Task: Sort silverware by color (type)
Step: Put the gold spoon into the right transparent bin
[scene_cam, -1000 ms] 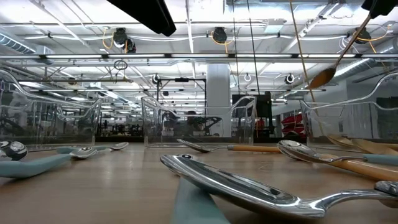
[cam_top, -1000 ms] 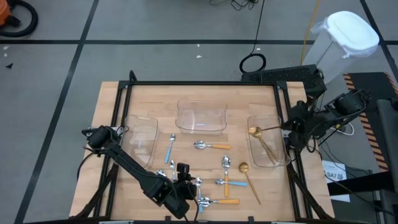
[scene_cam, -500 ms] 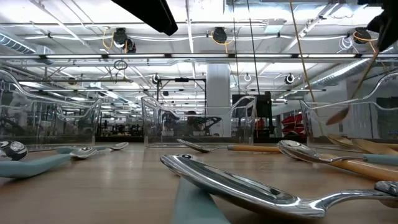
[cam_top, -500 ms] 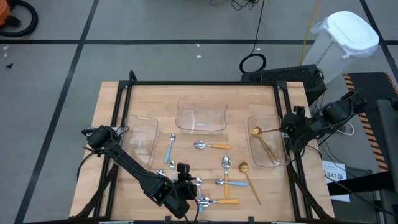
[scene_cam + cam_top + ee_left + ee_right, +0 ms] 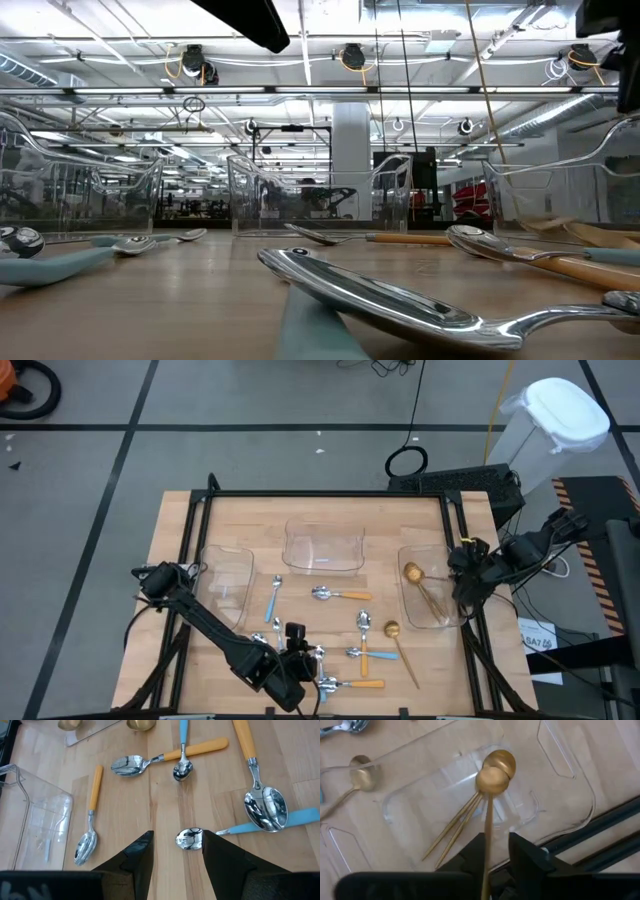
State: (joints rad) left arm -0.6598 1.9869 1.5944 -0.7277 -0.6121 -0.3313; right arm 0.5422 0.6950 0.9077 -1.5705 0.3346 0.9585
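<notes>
Spoons lie in two places: a loose group on the near middle of the table (image 5: 300,510), and gold ones in the right tray (image 5: 445,622). The right gripper (image 5: 462,567) hangs over the tray's right edge. Its fingers (image 5: 525,854) stand apart, wider than the thin handle of a gold spoon (image 5: 491,780) that runs up between them. That spoon's bowl sits over the bowls of two more gold spoons (image 5: 501,760) lying in the tray. Another gold spoon (image 5: 398,645) lies on the wood just left of the tray. The left gripper (image 5: 177,836) hovers well above the table at the near edge, fingers parted and holding nothing, with the bowl of a blue spoon (image 5: 189,839) between the tips. Around it lie orange spoons (image 5: 89,827), some crossed with blue ones. One blue spoon (image 5: 274,600) lies alone near the left tray (image 5: 225,555). The far middle tray (image 5: 323,532) holds no spoons
</notes>
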